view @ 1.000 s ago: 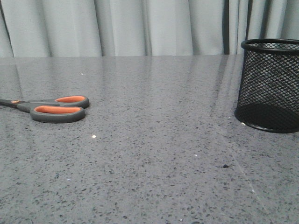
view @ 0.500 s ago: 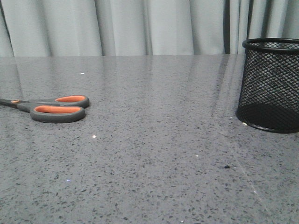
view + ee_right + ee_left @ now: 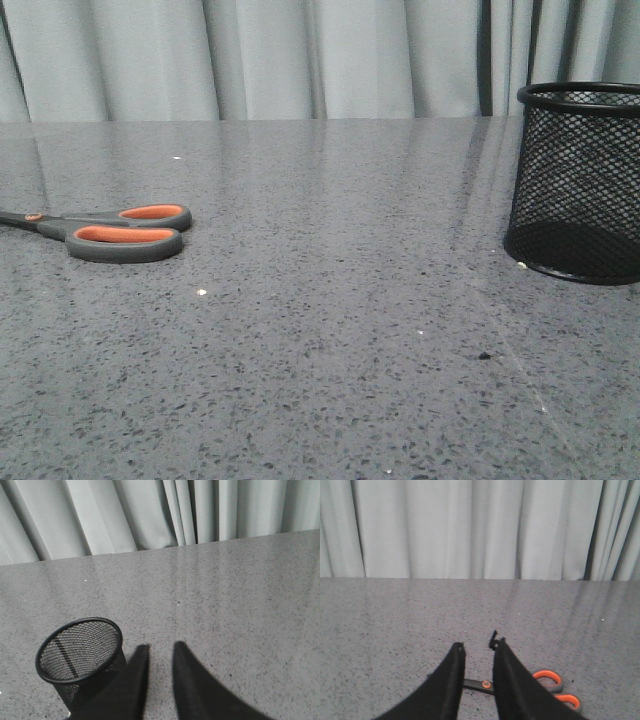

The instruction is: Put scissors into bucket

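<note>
Scissors (image 3: 540,682) beneath left gripper (image 3: 477,652) (flat)

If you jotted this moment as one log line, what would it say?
scissors: flat on table, untouched | bucket: upright, empty | left claw: open above scissors | right claw: open beside bucket

Staged robot test bench in a curtained room.
A broad, speckled dark grey stone-look tabletop (image 3: 330,300) is backed along its far edge by pale grey pleated curtains (image 3: 300,55) that close off the background. The only props are a black wire-mesh cylindrical cup (image 3: 577,185) and grey-handled scissors with orange loop linings (image 3: 115,232), lying well apart; black gripper fingers (image 3: 507,677) show in both wrist views.
</note>
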